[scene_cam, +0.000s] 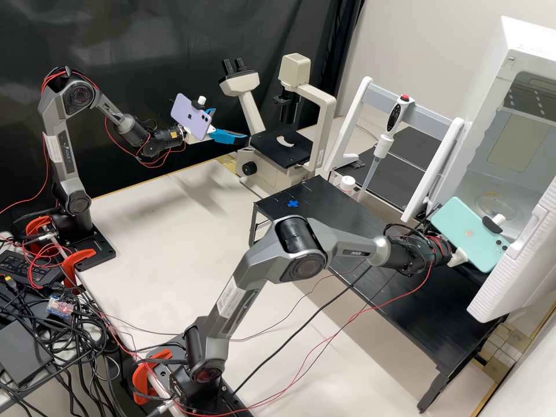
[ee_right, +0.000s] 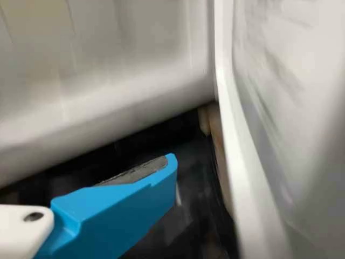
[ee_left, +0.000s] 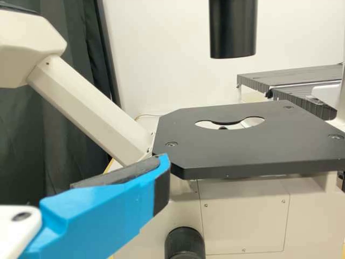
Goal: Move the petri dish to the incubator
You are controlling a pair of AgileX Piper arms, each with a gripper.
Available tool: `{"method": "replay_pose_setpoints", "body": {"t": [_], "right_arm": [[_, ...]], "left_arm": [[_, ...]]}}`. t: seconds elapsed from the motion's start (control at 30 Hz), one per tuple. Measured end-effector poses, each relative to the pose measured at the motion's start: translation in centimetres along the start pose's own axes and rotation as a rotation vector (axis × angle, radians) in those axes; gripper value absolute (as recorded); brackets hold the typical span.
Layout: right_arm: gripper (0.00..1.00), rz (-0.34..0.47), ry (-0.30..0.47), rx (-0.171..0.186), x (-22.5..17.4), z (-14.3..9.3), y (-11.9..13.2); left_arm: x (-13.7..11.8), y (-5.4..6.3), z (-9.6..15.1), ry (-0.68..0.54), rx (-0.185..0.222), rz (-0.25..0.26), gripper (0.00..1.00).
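Note:
A clear round petri dish [scene_cam: 496,207] lies inside the white incubator [scene_cam: 519,43], whose door [scene_cam: 515,266] stands open. My right gripper, its white mount [scene_cam: 458,257] showing below the teal phone, is just outside the incubator's opening, by the door. In the right wrist view my right gripper [ee_right: 168,167] is open, with a bare pad, between the incubator's rounded edge [ee_right: 97,110] and the door [ee_right: 237,162]. My left gripper [scene_cam: 229,126] stands open beside the microscope stage, holding nothing. In the left wrist view the left gripper [ee_left: 160,170] is close to the stage corner.
The microscope [scene_cam: 278,147] stands at the back. A black raised table [scene_cam: 359,231] bears a blue cross mark [scene_cam: 292,203] and reaches toward the incubator. Behind it are a white rack [scene_cam: 425,116] with a pipette [scene_cam: 391,130] and a small white-capped bottle [scene_cam: 347,184]. Red cables hang beneath the right arm.

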Motion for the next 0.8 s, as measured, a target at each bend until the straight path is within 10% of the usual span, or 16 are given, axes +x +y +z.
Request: {"method": "replay_pose_setpoints", "body": {"t": [0.3, 0.8], "right_arm": [[1.00, 0.010, -0.025, -0.032, -8.9, 0.4, -0.8], [1.00, 0.012, 0.266, -0.106, -24.3, -1.8, -6.5]], "left_arm": [[0.0, 0.0, 0.0, 0.000, 0.000, 0.000, 1.00], [0.0, 0.0, 0.0, 0.000, 0.000, 0.000, 1.00]]}}
